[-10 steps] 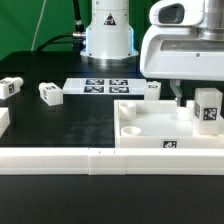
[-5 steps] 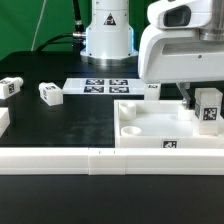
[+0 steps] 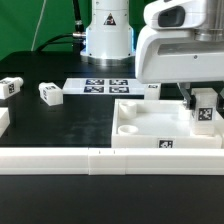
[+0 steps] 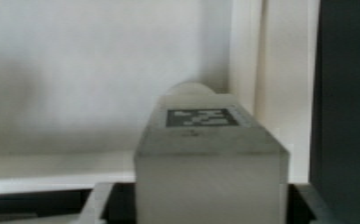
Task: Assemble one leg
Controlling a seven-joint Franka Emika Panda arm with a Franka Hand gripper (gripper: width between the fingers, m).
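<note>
The white leg (image 3: pixel 204 108) (image 4: pixel 209 150) is showing a black-and-white square tag, the tray (image 3: pixel 140 128) is looking white, perhaps greyish, against the black table (image 3: pixel 60 120).

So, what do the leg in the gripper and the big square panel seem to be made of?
The leg: probably hard white plastic, matte, with sharp moulded or printed edges and a paper-like tag. The panel: seemingly the same matte white plastic, with smooth rounded holes and no glare.

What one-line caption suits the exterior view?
Gripper holds a tagged leg over the white panel's corner.
</note>
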